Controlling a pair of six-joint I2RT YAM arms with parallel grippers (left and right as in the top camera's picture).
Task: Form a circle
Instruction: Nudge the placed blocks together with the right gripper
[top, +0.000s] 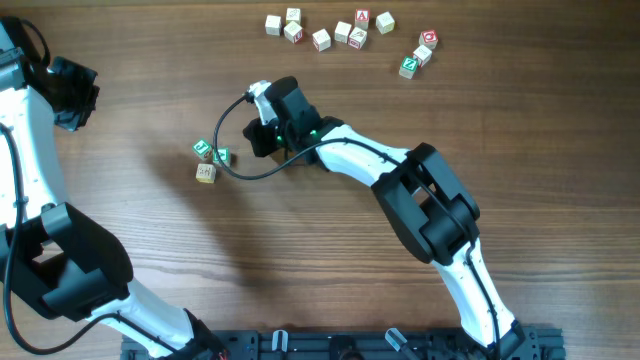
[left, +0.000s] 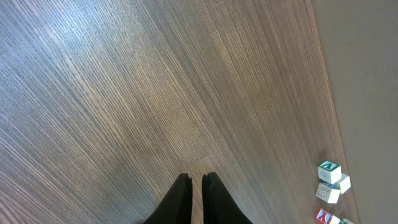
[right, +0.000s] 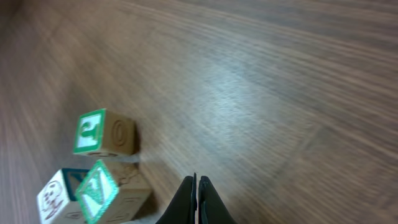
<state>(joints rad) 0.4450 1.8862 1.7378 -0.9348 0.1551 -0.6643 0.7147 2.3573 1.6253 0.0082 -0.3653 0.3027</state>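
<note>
Right wrist view first: my right claw (right: 196, 198) has its black fingers pressed together with nothing between them, low over the brown wood-grain tabletop (right: 280, 93). Just left of it sits the cluster of three small pale wooden alphabet cubes (right: 93, 174). One upright green-faced cube (right: 102, 132) is farther from the lens, and a tilted green-faced cube (right: 96, 193) is at the bottom edge.

From overhead I see that cluster left of centre, near the right arm's wrist. The two green tops lie side by side with a yellowish-marked cube (top: 206, 172) just beneath them, a tight clump and no ring.

My left claw (left: 196, 186) is all but together, only a sliver between its fingers, empty over bare wood.

A scatter of red- and green-faced pale cubes (top: 330, 30) lies well apart along the far edge.
</note>
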